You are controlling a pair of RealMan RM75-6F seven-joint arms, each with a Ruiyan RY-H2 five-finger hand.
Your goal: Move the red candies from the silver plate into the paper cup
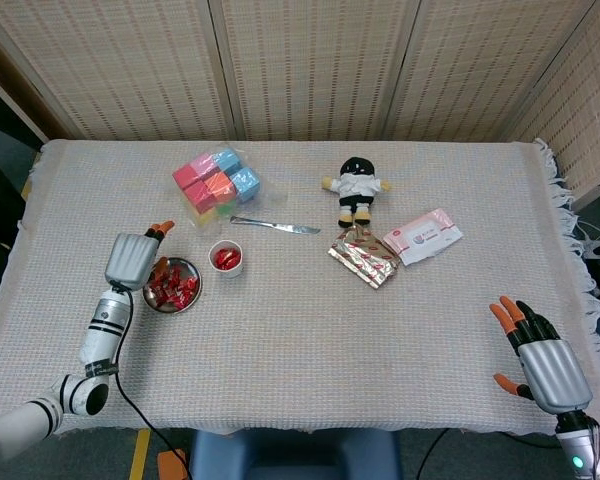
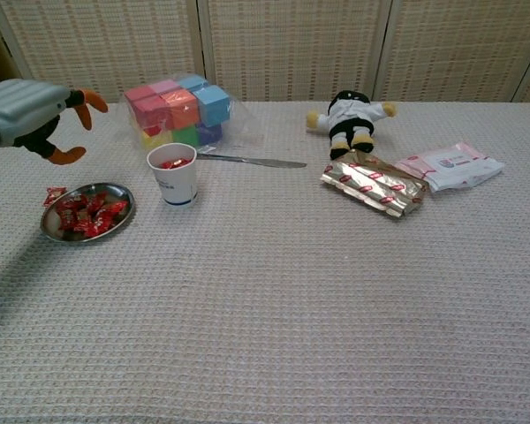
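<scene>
A silver plate (image 1: 186, 268) (image 2: 56, 232) near the table's left side holds several red candies (image 1: 171, 286) (image 2: 87, 215). One loose red candy (image 2: 53, 194) lies just outside the plate's far left rim. To the plate's right stands a white paper cup (image 1: 225, 258) (image 2: 174, 174) with red candy inside. My left hand (image 1: 131, 259) (image 2: 28, 117) hovers above and left of the plate, fingers spread, holding nothing. My right hand (image 1: 540, 357) is at the table's near right corner, open and empty.
Coloured blocks in a clear bag (image 1: 216, 183) (image 2: 177, 109) sit behind the cup, with a knife (image 1: 275, 227) (image 2: 247, 161) beside them. A plush doll (image 1: 355, 187), a foil snack pack (image 1: 364, 256) and a pink wipes packet (image 1: 423, 235) lie right of centre.
</scene>
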